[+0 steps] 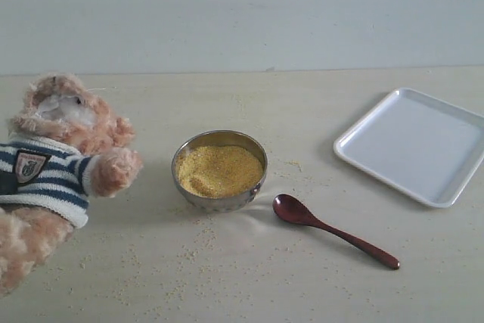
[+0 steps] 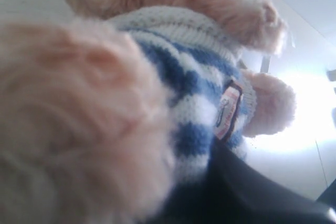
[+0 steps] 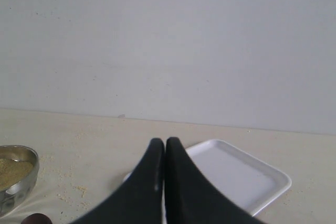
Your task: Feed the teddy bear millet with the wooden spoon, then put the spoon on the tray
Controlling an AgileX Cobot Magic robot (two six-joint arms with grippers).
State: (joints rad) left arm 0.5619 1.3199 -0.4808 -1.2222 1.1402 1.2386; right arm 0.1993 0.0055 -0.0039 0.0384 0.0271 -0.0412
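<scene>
The teddy bear (image 1: pixel 54 153) has fluffy light brown fur and a white muzzle. Its shirt (image 1: pixel 45 184) has dark blue and white stripes. The badge (image 1: pixel 29 166) looks dark with a pale middle, maybe with a red edge, but it is blurry. The millet (image 1: pixel 219 170) is yellow, in a shiny silver bowl (image 1: pixel 219 203). Yellow grains speckle the pale cream table (image 1: pixel 302 285). The wooden spoon (image 1: pixel 333 230) is glossy dark red-brown. The tray (image 1: pixel 412 141) is plain white. The wall (image 1: pixel 242 13) is pale grey. The right gripper (image 3: pixel 165 142) is black.

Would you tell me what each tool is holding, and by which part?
The left tool seems to grip the teddy bear around the middle of its body, exact spot hidden. The right tool is shut, empty.
</scene>
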